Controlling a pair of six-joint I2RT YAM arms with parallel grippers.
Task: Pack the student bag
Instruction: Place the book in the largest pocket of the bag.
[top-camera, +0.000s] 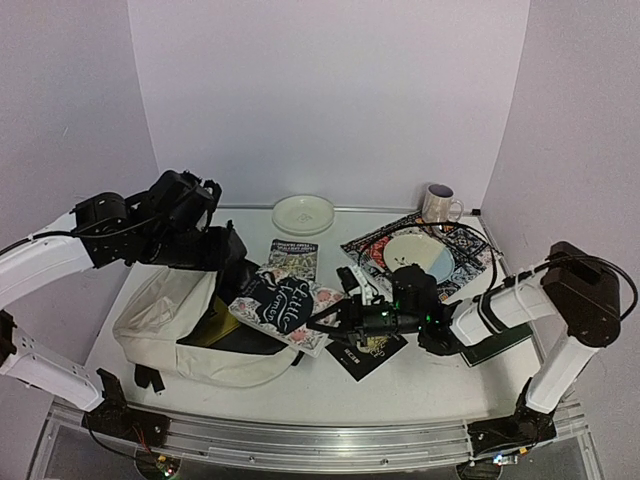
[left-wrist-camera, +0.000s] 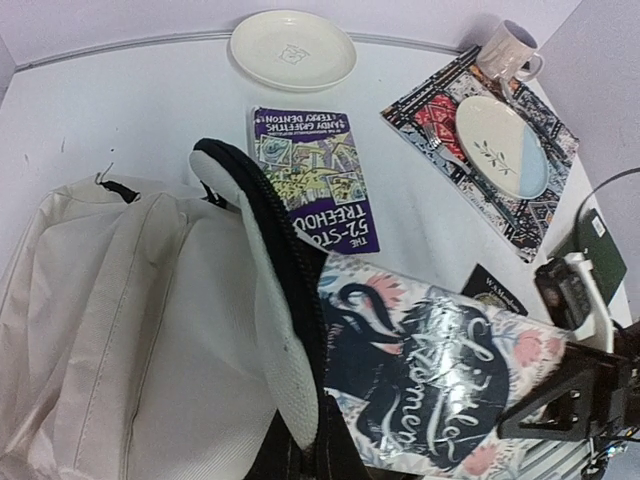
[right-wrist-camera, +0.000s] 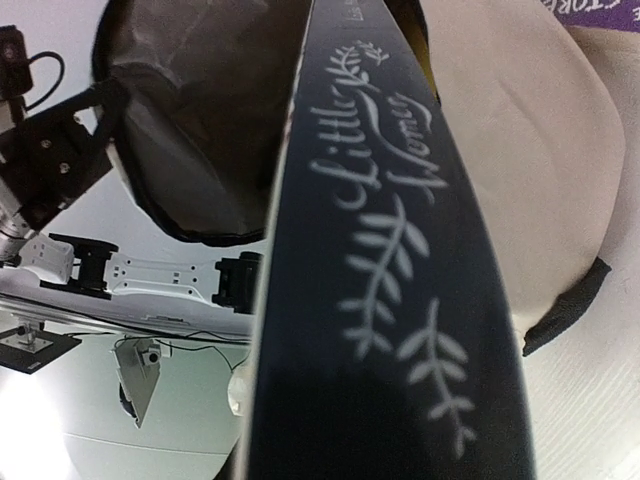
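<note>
Student bag (top-camera: 165, 325) lies on its side at the left of the bench (top-camera: 430, 385), mouth facing right. Left end effector (top-camera: 228, 258) is closed on the bag's raised zipper rim. Right end effector (top-camera: 335, 318) is clamped on a Little Women book (top-camera: 280, 305), whose far edge sits at the bag's opening. A Treehouse book (left-wrist-camera: 315, 175) lies flat just beyond.
</note>
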